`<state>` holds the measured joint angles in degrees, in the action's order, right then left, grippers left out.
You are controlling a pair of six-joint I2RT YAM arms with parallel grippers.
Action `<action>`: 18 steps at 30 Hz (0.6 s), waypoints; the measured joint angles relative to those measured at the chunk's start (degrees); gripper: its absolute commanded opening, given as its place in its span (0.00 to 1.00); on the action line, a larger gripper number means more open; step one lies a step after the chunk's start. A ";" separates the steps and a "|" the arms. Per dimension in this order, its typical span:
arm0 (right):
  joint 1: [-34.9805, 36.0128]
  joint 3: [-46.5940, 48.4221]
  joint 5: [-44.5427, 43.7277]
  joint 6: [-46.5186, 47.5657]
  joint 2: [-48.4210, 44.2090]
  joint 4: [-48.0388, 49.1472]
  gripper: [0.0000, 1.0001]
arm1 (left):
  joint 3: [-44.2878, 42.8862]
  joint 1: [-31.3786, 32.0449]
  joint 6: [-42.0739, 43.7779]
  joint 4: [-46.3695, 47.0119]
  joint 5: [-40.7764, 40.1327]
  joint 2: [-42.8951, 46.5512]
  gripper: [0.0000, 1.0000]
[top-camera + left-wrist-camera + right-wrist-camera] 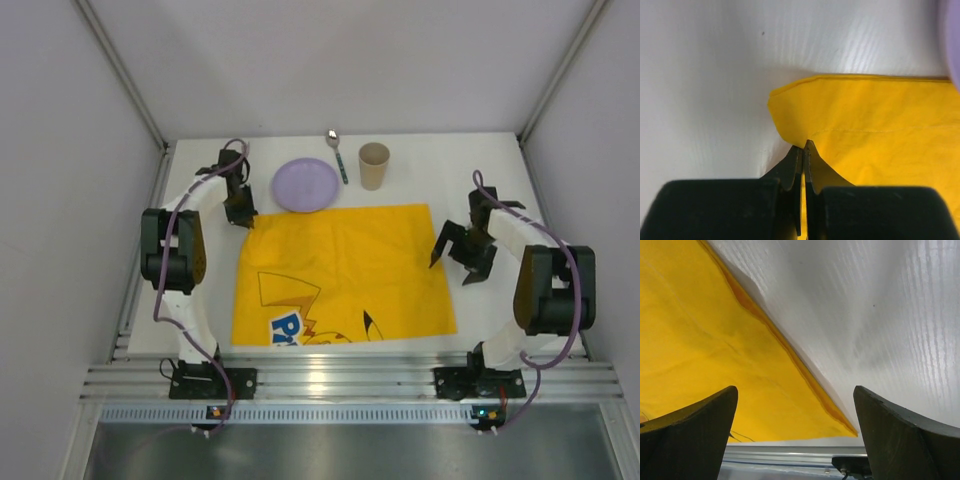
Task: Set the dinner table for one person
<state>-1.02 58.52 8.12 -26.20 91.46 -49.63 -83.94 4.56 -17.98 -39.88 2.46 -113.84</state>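
The table lies under both arms; the left gripper, clamped on the far-left corner of the mat, sits just beside the plate, while the right gripper, jaws apart over the mat's right edge, is nearer the cup.

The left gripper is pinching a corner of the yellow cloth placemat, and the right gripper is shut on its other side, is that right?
Not quite. The left gripper does pinch a corner of the yellow cloth placemat, but the right gripper is open at its edge, gripping nothing, as the right wrist view shows.
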 measured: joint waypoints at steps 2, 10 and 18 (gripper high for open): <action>0.48 -0.63 0.31 -0.22 1.05 1.44 1.00 | -2.91 0.57 0.44 -0.33 -0.04 -1.18 0.00; 3.04 -5.18 1.70 -1.03 2.21 2.19 1.00 | -12.33 1.27 1.66 -2.56 -0.92 -7.23 0.61; 3.13 -6.23 1.49 -0.81 0.83 1.53 1.00 | -14.32 1.20 0.17 -3.87 -2.82 -7.06 0.73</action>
<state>2.11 52.29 9.61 -27.00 92.29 -48.10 -98.26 5.76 -17.80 -43.75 -0.36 -120.90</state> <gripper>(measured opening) 0.996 0.732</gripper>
